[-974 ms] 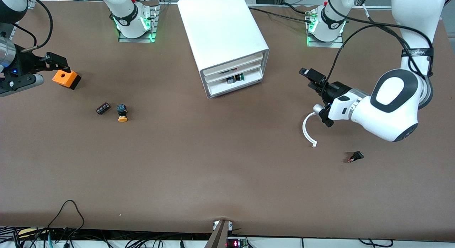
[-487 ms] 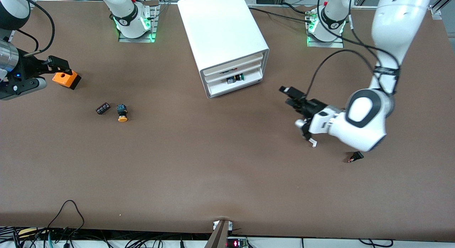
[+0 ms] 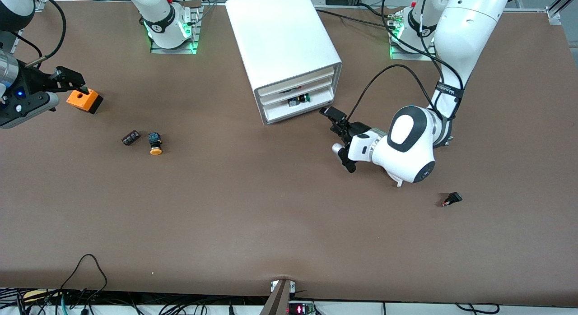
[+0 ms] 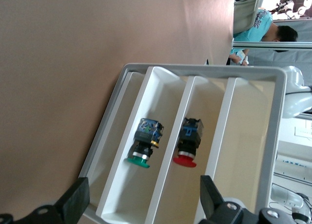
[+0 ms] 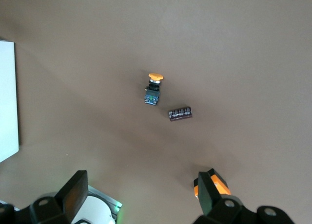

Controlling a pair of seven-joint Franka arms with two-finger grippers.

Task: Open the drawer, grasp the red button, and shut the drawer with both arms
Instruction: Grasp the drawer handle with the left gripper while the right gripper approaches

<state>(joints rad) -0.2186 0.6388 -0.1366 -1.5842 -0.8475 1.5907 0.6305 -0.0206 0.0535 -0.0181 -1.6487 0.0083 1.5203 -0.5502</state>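
The white cabinet (image 3: 282, 44) stands at the table's middle, all three tray drawers pushed in. In the left wrist view the red-capped button (image 4: 187, 143) lies in the middle drawer (image 4: 212, 117), and a green-capped button (image 4: 144, 145) lies in the lowest drawer. The middle drawer (image 3: 318, 86) also shows in the front view. My left gripper (image 3: 332, 113) is open just in front of the drawer faces, toward the left arm's end, holding nothing; its own view shows it (image 4: 141, 204) facing the drawers. My right gripper (image 3: 72, 80) is open and empty over the orange block (image 3: 83, 99).
A yellow-capped button (image 3: 155, 143) and a black cylinder (image 3: 130, 137) lie toward the right arm's end, and show in the right wrist view (image 5: 154, 90). A small black part (image 3: 452, 199) lies toward the left arm's end. A white curved piece (image 3: 399, 183) peeks out under the left arm.
The left arm has swung from its end of the table to the cabinet's front, its gripper still open. The right gripper has shifted slightly by the orange block.
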